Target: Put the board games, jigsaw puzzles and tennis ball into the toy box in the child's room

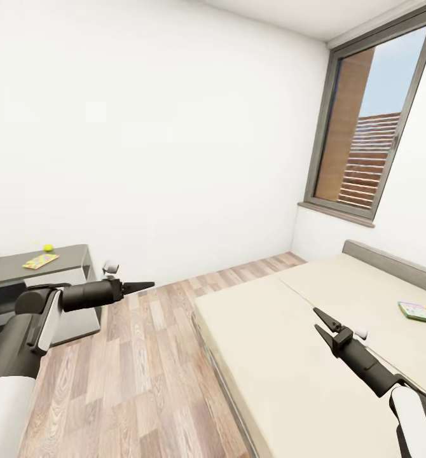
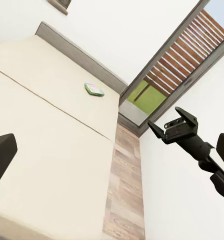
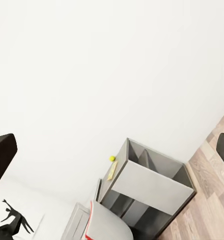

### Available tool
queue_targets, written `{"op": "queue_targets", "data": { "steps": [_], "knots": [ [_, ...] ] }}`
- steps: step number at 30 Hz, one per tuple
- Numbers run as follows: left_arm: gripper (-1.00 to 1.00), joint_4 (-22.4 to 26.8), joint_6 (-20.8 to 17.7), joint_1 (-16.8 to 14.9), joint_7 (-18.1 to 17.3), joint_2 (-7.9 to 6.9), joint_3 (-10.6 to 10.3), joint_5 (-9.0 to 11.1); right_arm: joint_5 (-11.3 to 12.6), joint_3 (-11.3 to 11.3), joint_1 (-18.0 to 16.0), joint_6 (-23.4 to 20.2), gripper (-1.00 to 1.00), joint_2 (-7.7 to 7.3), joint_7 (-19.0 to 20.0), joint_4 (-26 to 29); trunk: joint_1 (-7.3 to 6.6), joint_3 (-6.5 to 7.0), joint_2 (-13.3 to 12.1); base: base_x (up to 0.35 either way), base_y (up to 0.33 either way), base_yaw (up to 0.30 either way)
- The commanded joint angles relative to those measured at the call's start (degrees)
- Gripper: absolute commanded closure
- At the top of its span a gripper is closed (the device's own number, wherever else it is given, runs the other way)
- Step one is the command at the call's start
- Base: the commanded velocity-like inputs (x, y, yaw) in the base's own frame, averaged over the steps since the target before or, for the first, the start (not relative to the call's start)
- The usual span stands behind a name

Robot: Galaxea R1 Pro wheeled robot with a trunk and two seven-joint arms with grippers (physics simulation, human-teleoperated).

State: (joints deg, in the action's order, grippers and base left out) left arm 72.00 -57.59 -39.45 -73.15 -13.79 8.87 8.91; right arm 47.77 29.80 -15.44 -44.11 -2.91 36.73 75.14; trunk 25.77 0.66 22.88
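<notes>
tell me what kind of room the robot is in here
Most likely a child's bedroom: a low, wide bed with a colourful board game on it, a grey table holding a tennis ball, a wood-plank floor and a tall window.

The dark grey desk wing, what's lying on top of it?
On the dark grey desk wing lie a tennis ball and a flat colourful board. Its left end is cut off by the picture's edge.

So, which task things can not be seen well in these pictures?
- Toy box: I cannot find it; the table is cut by the head view's left edge.
- Game on the bed: cover too small to read.
- Flat toy on the table: too small to tell game from puzzle.
</notes>
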Motion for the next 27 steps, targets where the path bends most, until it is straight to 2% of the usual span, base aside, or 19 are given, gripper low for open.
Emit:
{"op": "queue_targets", "data": {
  "steps": [1,15,27],
  "knots": [
    [-1.0,0.0,-0.4,0.0,-0.1,-0.01,0.0,0.1,0.1,0.1,0.0,-0.4,-1.0,0.01,0.1,0.0,0.02,-0.03,0.0,-0.011,0.0,0.013],
    [-1.0,0.0,-0.4,0.0,-0.1,-0.01,0.0,0.1,0.1,0.1,0.0,-0.3,-1.0,0.01,0.1,0.2,0.02,-0.03,0.0,-0.003,0.0,0.028],
    [-1.0,0.0,-0.4,0.0,-0.1,0.33,0.0,0.1,0.1,0.1,0.0,-0.3,-1.0,0.01,0.1,0.3,0.02,-0.03,0.0,0.0,0.0,0.244]
  ]
}}
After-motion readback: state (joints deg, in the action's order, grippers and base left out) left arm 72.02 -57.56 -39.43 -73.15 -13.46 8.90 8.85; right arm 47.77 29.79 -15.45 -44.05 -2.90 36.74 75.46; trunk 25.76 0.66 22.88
